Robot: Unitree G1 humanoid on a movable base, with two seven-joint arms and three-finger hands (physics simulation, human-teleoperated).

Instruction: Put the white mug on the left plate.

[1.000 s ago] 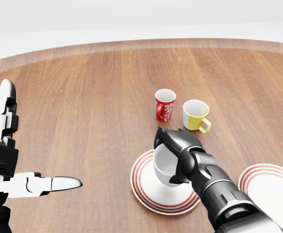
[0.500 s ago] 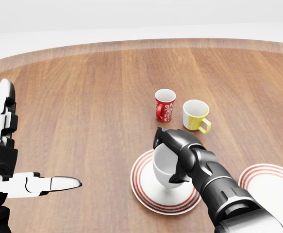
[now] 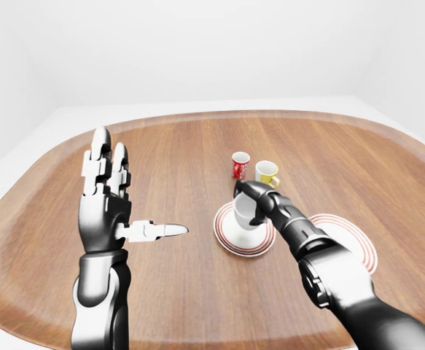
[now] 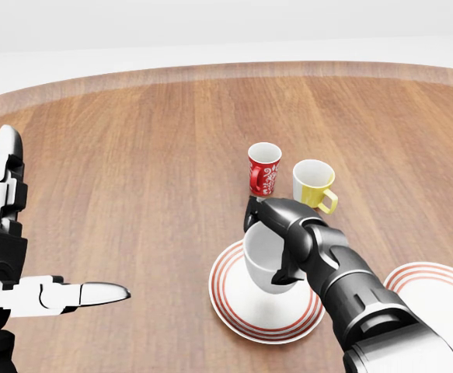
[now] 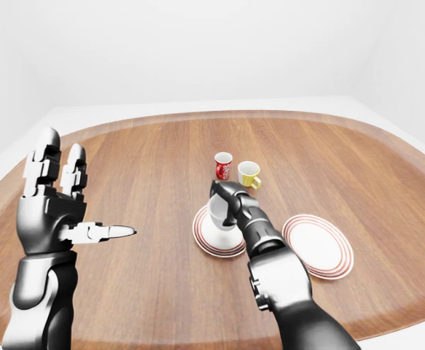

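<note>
Wooden oval surface (image 4: 133, 155), white room. My right robot hand (image 4: 277, 233) grips the plain white ceramic mug (image 4: 265, 260) over the left red-ringed white plate (image 4: 234, 311), near the surface's middle, ready for lowering. Left robot hand (image 4: 8, 256) spread wide, idle.

My right hand (image 4: 277, 241) covers the right side of the white mug (image 4: 262, 260), so its handle cannot be seen; the mug's base hides the middle of the left plate (image 4: 234, 311), and whether it touches the plate cannot be told; right of that plate, the right plate (image 4: 436, 299) is cut by the head view's edge; the red mug (image 4: 263, 168) bears a pattern too small to read.
</note>
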